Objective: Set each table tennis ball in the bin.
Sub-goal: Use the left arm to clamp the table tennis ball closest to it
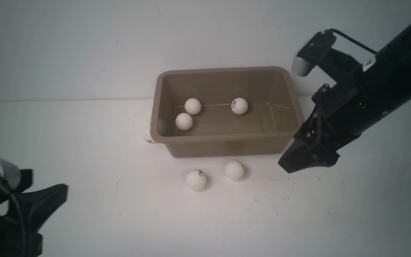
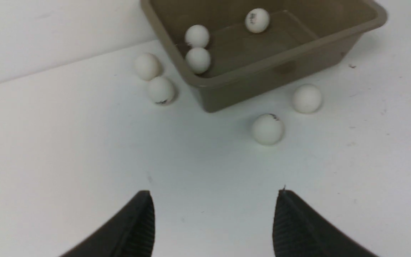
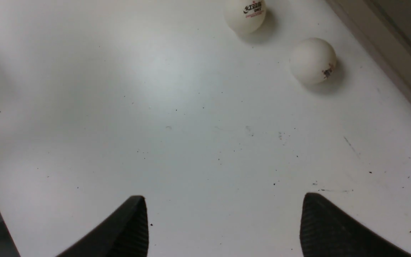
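On the table (image 1: 120,214) just before the bin (image 1: 227,148), two table tennis balls (image 1: 196,179) lie loose, and the right pincer (image 3: 224,200), spread and empty like the left pincer (image 2: 215,200), may knock one rolling if it closes off-centre.

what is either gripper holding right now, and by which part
Nothing is held. The left gripper and the right gripper are both open, with no ball between their fingers.

Both agape: left claw (image 2: 214,192), right claw (image 3: 224,196).
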You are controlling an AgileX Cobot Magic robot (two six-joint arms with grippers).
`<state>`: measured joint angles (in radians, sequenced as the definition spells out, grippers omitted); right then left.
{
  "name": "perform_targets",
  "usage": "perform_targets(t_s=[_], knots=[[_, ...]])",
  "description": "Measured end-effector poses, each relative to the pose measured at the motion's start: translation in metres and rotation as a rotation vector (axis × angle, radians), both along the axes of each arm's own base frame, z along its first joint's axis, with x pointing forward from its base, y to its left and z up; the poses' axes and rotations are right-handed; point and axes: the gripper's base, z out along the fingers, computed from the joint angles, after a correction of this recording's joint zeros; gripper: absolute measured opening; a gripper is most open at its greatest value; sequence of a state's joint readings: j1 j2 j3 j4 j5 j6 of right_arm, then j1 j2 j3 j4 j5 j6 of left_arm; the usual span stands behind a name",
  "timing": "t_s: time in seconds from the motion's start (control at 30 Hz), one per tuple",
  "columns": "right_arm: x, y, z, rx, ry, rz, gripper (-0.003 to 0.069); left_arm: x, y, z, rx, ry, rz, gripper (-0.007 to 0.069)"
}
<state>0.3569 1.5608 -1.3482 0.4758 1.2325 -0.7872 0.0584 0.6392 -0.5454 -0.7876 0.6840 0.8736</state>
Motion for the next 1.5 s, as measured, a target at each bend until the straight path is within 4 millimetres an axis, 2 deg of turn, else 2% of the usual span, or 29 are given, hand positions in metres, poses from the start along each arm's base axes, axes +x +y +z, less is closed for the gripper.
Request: perform_targets(t_s=[0.3, 0.43, 0.57, 0.7, 0.8, 1.0, 1.1, 1.4, 1.5], knots=[[-0.017, 0.035, -0.003, 0.006, 0.013, 0.084, 0.0513, 0.020, -0.005, -0.005, -0.016, -0.008, -0.087, 0.0405], [-0.013, 0.052, -0.014, 0.013, -0.002, 0.075, 0.0513, 0.023, -0.005, -0.007, -0.012, -0.004, -0.087, 0.0405], [-0.006, 0.059, -0.018, 0.021, -0.053, 0.051, 0.0513, 0.023, -0.006, -0.006, -0.033, -0.003, -0.085, 0.0405], [-0.003, 0.057, -0.011, 0.027, -0.132, 0.028, 0.0513, 0.028, -0.008, -0.005, -0.100, 0.005, -0.086, 0.0405], [-0.005, 0.049, 0.003, -0.001, -0.238, 0.026, 0.0513, 0.032, -0.011, -0.007, -0.106, 0.010, -0.130, 0.0405], [-0.017, 0.027, 0.047, -0.016, -0.467, -0.051, 0.0513, 0.055, -0.018, -0.010, -0.176, 0.063, -0.227, 0.0406], [-0.021, 0.020, 0.061, -0.013, -0.546, -0.086, 0.0513, 0.070, -0.019, -0.020, -0.214, 0.136, -0.234, 0.0431], [-0.019, 0.013, 0.067, -0.049, -0.605, -0.127, 0.0513, 0.099, -0.021, -0.059, -0.205, 0.280, -0.278, 0.0511], [-0.019, 0.013, 0.067, -0.050, -0.614, -0.130, 0.0513, 0.104, -0.026, -0.059, -0.189, 0.273, -0.306, 0.0511]])
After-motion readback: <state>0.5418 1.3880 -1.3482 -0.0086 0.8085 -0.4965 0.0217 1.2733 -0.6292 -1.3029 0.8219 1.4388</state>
